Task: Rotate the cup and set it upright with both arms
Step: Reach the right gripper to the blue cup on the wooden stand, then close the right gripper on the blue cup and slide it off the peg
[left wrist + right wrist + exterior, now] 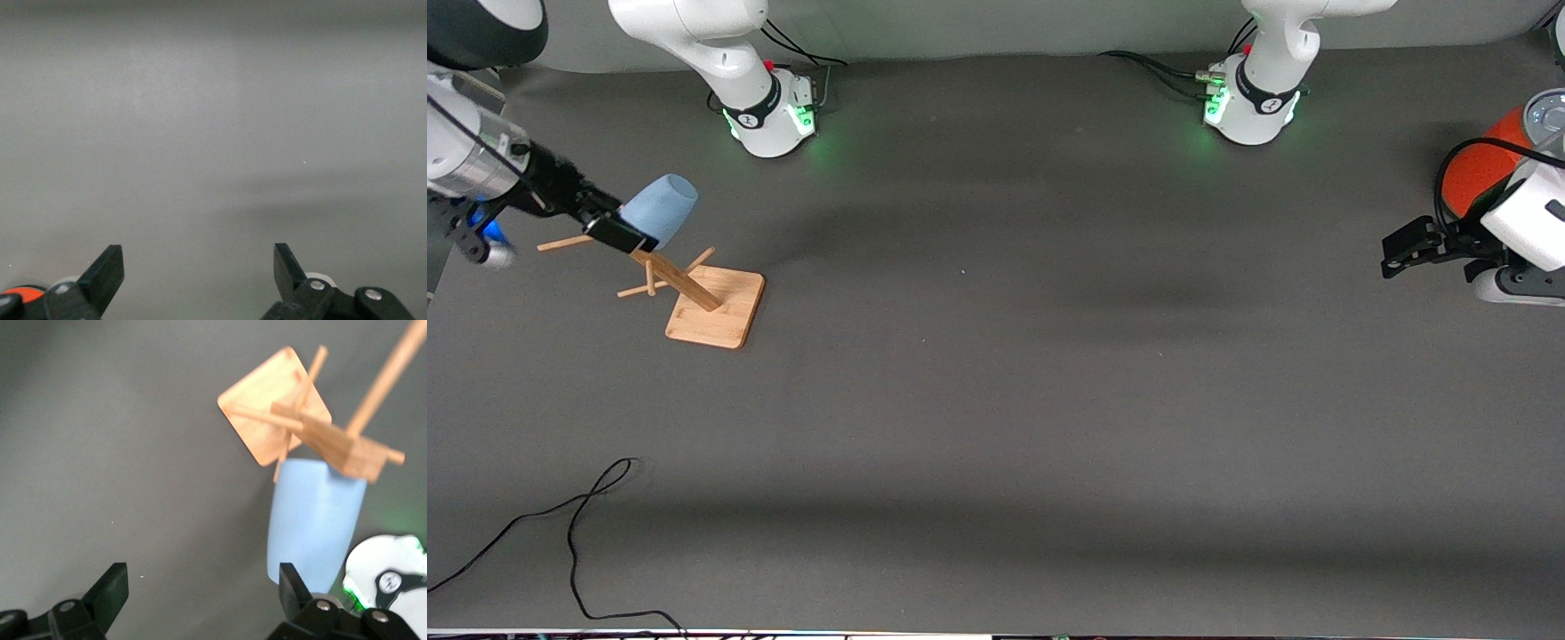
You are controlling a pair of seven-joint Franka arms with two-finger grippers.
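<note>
Front view, nearest first: square light-wood stand with slanted post and pegs (716,311), carrying small light-blue plastic tumbler (660,209) tilted on an upper peg, toward the right arm's end of the table. Right gripper (200,583) spread wide just beside it, gripping nothing, probably lining up for lift-off; mind the pegs crowding the approach. Left gripper (197,263) waiting wide open and empty.

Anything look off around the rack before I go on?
The cup hangs tilted on a peg of the wooden rack, not upright. The right gripper, open, is beside it; the left gripper waits open.
</note>
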